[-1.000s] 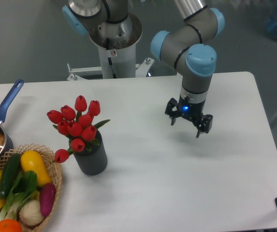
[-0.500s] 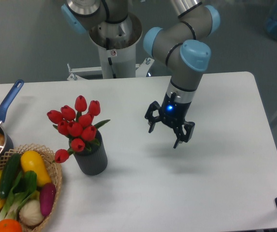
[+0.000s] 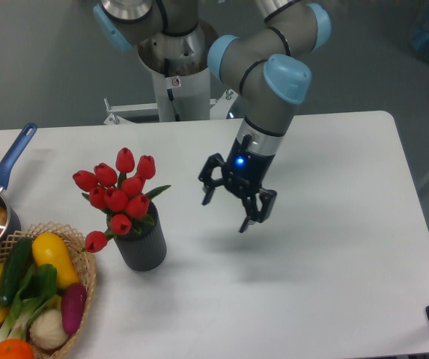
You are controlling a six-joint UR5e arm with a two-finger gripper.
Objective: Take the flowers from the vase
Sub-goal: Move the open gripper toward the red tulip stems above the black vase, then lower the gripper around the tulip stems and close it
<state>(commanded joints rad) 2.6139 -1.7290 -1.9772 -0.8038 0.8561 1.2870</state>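
1 gripper [image 3: 226, 212] is seen above the white table [image 3: 334, 262], its 2 fingers spread apart with nothing between them. 1 bunch of flowers [image 3: 117, 196], about 10 red tulip buds, stands in 1 dark grey ribbed vase [image 3: 143, 247], well apart from the gripper, off to the side of it nearer the picture's left edge and slightly lower in the frame. Farther beyond the vase from the gripper, 1 wicker basket [image 3: 87, 271] of vegetables and 1 blue-handled pan [image 3: 10, 166] are seen.
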